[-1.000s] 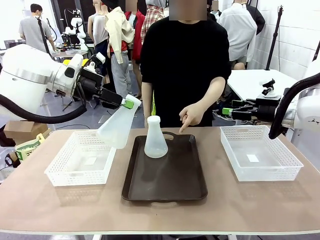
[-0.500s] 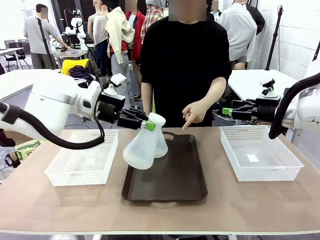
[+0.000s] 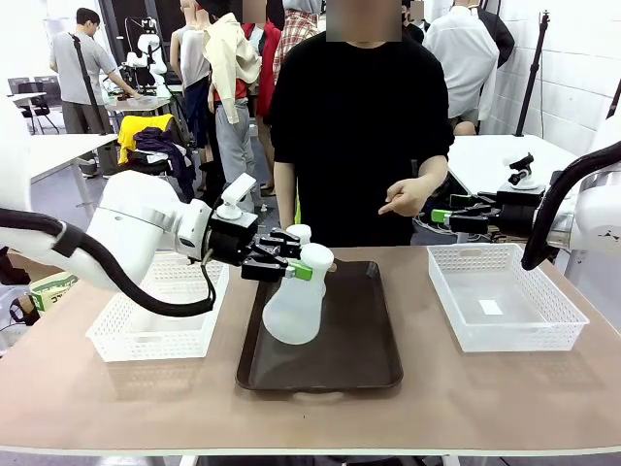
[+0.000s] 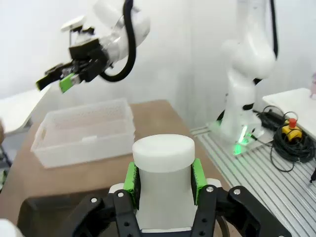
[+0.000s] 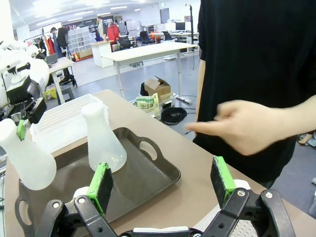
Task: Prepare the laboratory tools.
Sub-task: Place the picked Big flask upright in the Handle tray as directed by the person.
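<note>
Your left claw (image 3: 309,269) is clamped on the neck of one flask (image 3: 294,306), green pads pressed to either side just under the rim. That flask is held tilted over the dark brown tray (image 3: 335,364), near its left half; whether its base touches the tray or hangs just above it, you cannot tell from here. In your left wrist view the same flask (image 4: 163,180) shows its round white mouth squeezed between the two green pads (image 4: 131,177).

The second flask (image 3: 300,234) stands behind the first one, farther back on the tray, mostly hidden by the claw and the held flask. From your right wrist view you see both: the held flask (image 5: 24,158) at the left with the left claw (image 5: 20,129) on its neck, and the free flask (image 5: 102,142) upright on the tray (image 5: 148,173), well apart from it.

Your right claw (image 5: 160,182) is spread wide and holds nothing; in the front view the right claw (image 3: 439,216) hovers high above the right basket (image 3: 505,309). The left basket (image 3: 146,330) sits just beside the tray on the desk (image 3: 310,413).

The person stands at the far side with a hand (image 3: 406,197) raised above the desk, finger extended.
</note>
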{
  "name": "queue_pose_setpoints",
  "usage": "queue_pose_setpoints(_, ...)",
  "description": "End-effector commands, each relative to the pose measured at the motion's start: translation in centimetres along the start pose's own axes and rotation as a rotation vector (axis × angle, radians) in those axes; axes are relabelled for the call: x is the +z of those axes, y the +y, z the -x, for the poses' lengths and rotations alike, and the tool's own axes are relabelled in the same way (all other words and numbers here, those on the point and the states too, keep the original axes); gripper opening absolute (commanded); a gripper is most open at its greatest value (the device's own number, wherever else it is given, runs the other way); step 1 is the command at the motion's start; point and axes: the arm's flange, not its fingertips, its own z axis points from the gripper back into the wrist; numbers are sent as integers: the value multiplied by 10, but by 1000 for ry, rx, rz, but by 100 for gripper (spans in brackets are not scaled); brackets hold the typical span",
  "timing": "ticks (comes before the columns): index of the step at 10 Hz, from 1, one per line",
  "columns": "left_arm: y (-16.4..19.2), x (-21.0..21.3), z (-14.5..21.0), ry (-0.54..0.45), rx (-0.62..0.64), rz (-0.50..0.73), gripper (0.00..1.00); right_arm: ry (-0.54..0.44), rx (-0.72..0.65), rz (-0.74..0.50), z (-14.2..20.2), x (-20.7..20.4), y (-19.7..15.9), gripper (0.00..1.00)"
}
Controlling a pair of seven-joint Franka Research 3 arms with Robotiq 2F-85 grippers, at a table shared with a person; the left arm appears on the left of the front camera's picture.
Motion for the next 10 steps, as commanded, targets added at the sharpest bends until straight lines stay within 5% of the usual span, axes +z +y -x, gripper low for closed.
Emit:
queue_pose_setpoints(1, 23, 2, 3, -174, -17, 89, 0, 16, -7, -2, -1, -1, 0, 100)
queue_pose_setpoints(4, 34, 7, 21, -222, 12, 78, 0, 16, -7, -2, -1, -1, 0, 100)
queue_pose_setpoints(10, 43, -2, 57, -119, 66, 113, 0, 16, -7, -2, -1, -1, 0, 100)
